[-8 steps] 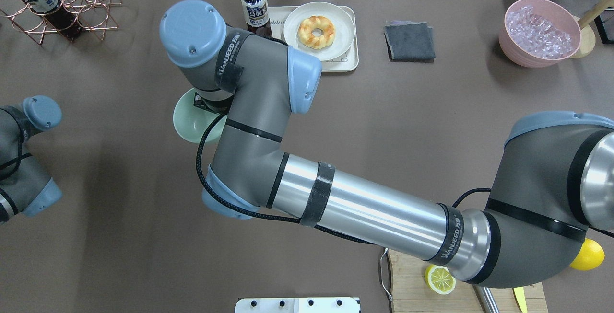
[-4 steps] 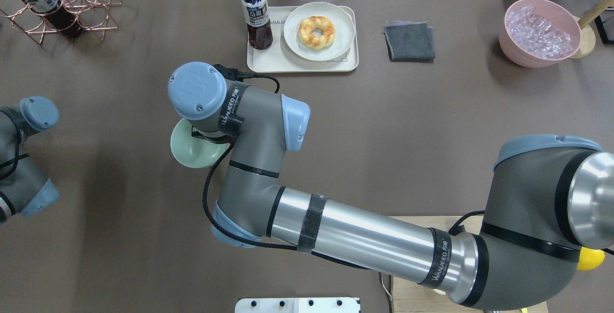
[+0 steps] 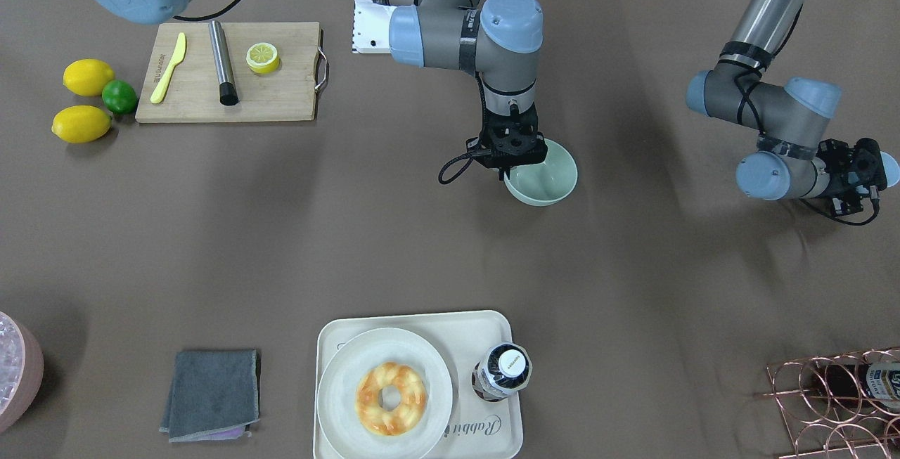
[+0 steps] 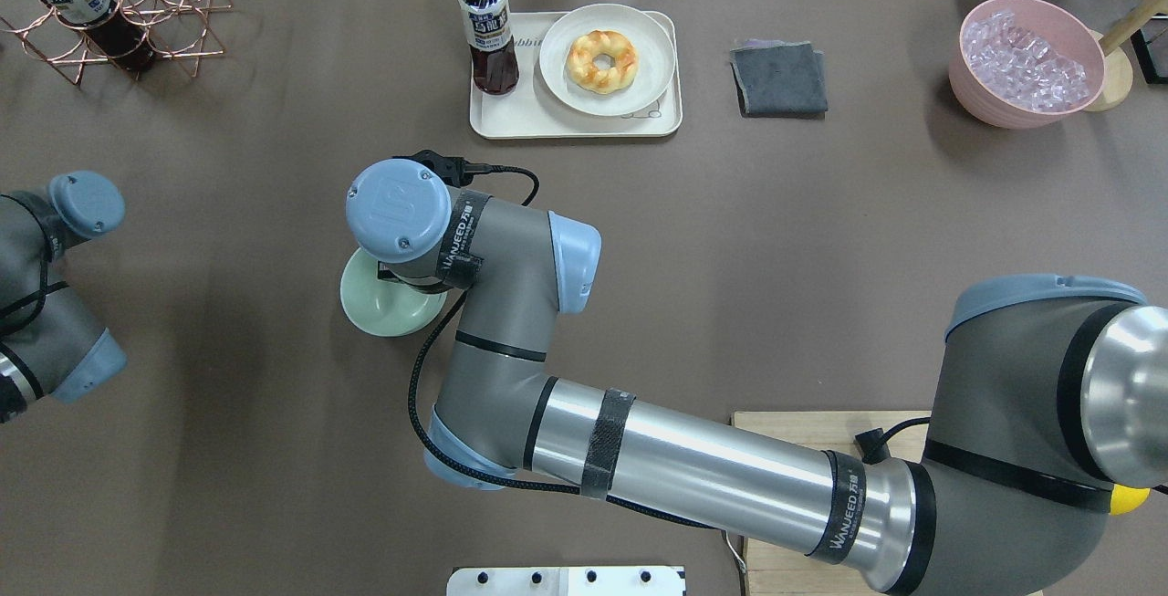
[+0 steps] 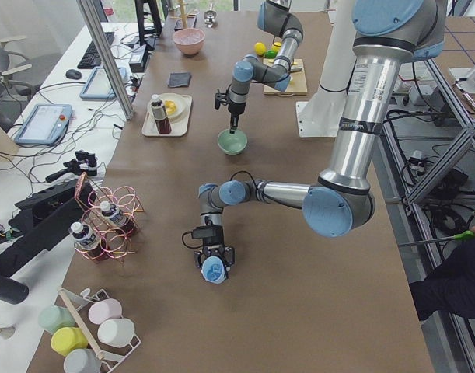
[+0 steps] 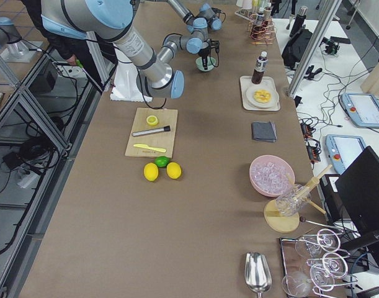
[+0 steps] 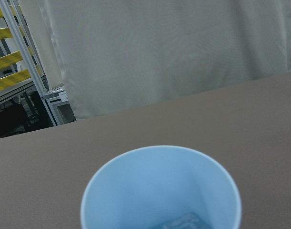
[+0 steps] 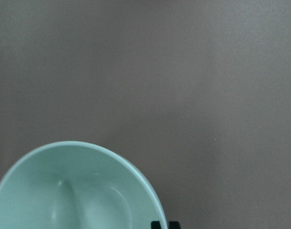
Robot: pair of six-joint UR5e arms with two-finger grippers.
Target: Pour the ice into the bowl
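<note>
Matte tabletop [image 3: 281, 234], right pincer [image 3: 513, 166] pinching smooth mint bowl [image 3: 548, 181], left pincer [image 3: 875, 172] clasping blue cup [image 7: 159, 191] — glassy ice [image 7: 181, 223].

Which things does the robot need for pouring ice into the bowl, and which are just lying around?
For the job: mint-green bowl, light blue cup, the ice inside that cup.

Just lying about: doughnut, plate, tray, bottle, grey cloth, lemons, lime, cutting board, pink tub, copper rack.
</note>
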